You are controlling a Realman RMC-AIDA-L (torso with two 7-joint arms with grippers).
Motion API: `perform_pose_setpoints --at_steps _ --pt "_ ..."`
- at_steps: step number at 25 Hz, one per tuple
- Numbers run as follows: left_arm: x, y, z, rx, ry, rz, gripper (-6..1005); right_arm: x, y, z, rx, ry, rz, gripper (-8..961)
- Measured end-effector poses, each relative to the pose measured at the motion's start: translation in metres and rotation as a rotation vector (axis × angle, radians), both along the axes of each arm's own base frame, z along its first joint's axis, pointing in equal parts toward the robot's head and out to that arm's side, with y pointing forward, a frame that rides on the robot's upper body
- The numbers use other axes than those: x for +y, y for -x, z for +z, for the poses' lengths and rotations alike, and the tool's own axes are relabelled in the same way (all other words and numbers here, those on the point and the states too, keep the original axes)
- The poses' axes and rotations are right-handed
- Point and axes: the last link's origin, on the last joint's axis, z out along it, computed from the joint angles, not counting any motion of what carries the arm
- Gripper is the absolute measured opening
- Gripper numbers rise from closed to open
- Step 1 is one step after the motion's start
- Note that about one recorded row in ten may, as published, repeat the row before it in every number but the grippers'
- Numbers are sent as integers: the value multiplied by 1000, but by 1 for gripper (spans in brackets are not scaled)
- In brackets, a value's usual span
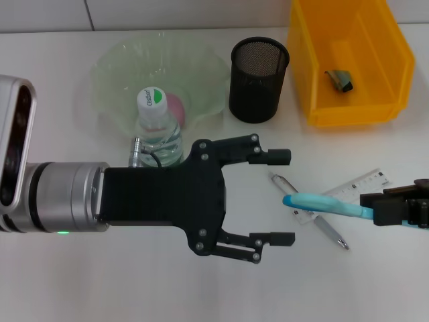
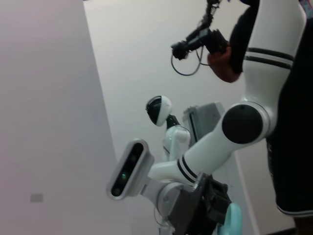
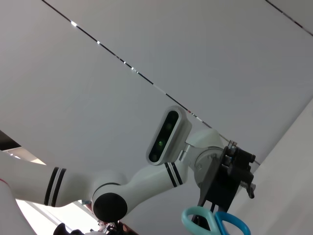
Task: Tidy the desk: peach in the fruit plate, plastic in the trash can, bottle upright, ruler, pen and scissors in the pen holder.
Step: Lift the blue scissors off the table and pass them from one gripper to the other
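Left claw (image 1: 273,198): spread wide and empty, hovering over the middle of the tabletop (image 1: 100,288), its fingers turned toward the scissors; it looks ready to receive them or just standing by.
Right claw (image 1: 392,208): reaching in from the right edge, closed on the scissors (image 1: 325,204), which it holds level with the light-blue handles toward the left claw.
Ruler (image 1: 362,184) and pen (image 1: 322,225): lying crossed beneath the scissors, not yet stowed.
Pen holder (image 1: 258,79): toward the far edge, nothing visible inside.
Bottle (image 1: 159,131): already upright, beside the fruit plate (image 1: 117,74) holding the peach (image 1: 175,106).
Trash can (image 1: 395,64): far-right corner, a scrap inside.
Wrist views: only these show the blue handle loops end-on; neither shows the tabletop.
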Motion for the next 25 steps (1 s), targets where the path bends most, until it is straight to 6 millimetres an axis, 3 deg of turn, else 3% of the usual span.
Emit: perform_pose_setpoints --at_steps 9,14,25 --pt "1 -3 1 12 -8 -21 813 3 2 1 -10 11 -1 216" --pt "0 -2 1 10 -14 -22 722 4 4 1 -11 13 2 216" --pt "1 -4 0 13 -14 -26 346 5 5 -1 -16 30 5 217"
